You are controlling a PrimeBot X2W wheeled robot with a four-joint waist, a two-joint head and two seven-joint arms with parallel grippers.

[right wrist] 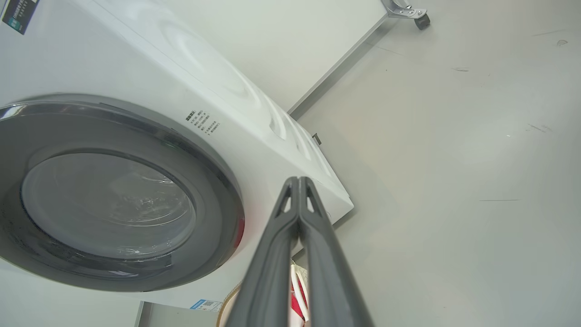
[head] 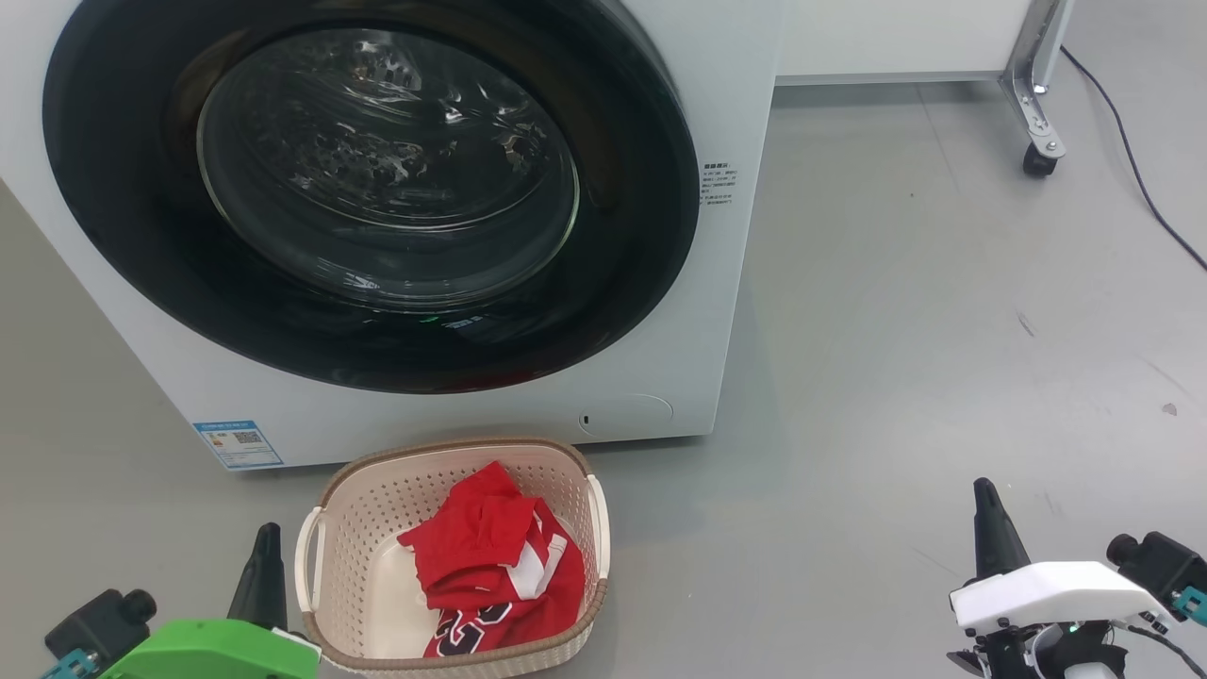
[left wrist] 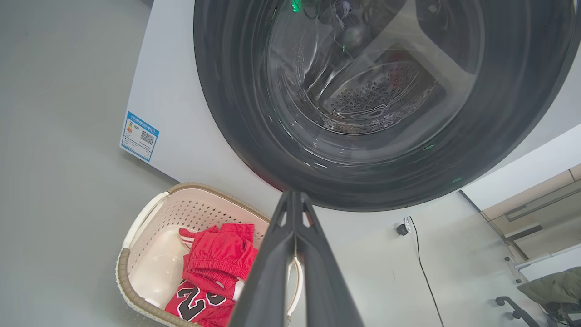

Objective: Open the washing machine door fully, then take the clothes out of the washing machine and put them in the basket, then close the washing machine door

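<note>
Glossy round washing machine door (head: 377, 189) sits flush. Crumpled red jersey (head: 495, 566) in perforated cream basket (head: 443, 451). Left gripper (head: 268, 534), right gripper (head: 984, 490): jaws pinched together, empty.

Washer (head: 740, 189), upper left of frame; door (head: 123, 236) closed against its front. Basket (head: 377, 490) on floor (head: 896, 377) just before washer, lower centre; clothes (head: 490, 552) in basket, toward its right side. Wheeled stand (head: 1034, 104), upper right corner.

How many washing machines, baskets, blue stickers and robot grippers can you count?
Washing machine: 1
Basket: 1
Blue sticker: 1
Grippers: 2, the left gripper and the right gripper
Total: 5
</note>
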